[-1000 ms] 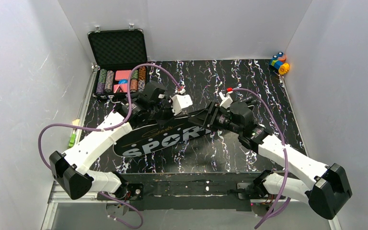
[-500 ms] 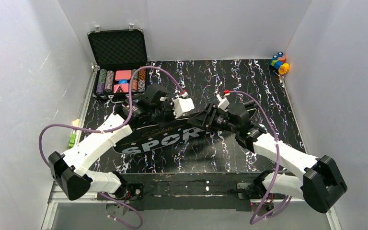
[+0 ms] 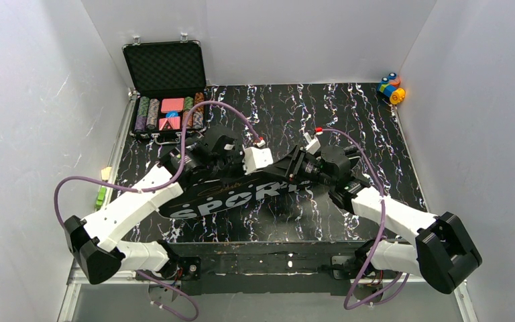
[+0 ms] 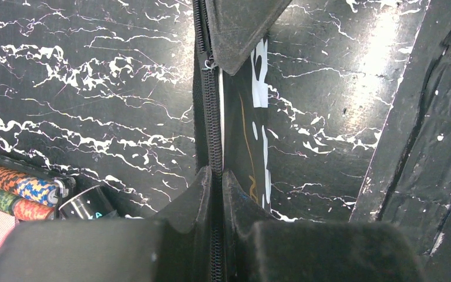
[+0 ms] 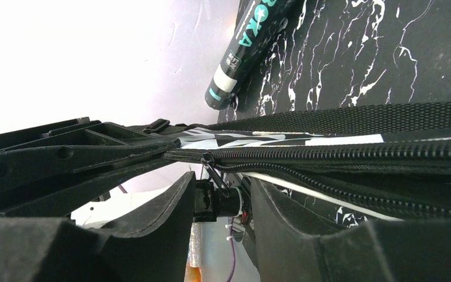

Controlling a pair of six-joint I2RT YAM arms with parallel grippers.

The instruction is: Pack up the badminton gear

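The black racket bag (image 3: 221,198) lettered "SPORT" lies slantwise across the marbled table. My left gripper (image 3: 249,172) is shut on the bag's zipper edge (image 4: 214,117), which the left wrist view shows pinched between both fingers (image 4: 202,188). My right gripper (image 3: 284,176) is at the bag's middle, close to the left one. Its jaws stand apart, with the zipper pull (image 5: 216,179) hanging in the gap, touching neither finger (image 5: 173,205). The dark tube with teal lettering (image 5: 241,53) lies on the table beyond the bag and also shows as tube (image 4: 88,202) in the left wrist view.
An open black case of poker chips (image 3: 166,87) stands at the back left, its chips (image 4: 17,182) near my left gripper. Colourful toy blocks (image 3: 391,87) sit in the back right corner. A small green and yellow item (image 3: 100,191) lies at the left edge. White walls enclose the table.
My right gripper has slid left along the bag toward the left gripper, and its jaws have narrowed. The left arm and the bag have shifted slightly toward the front.
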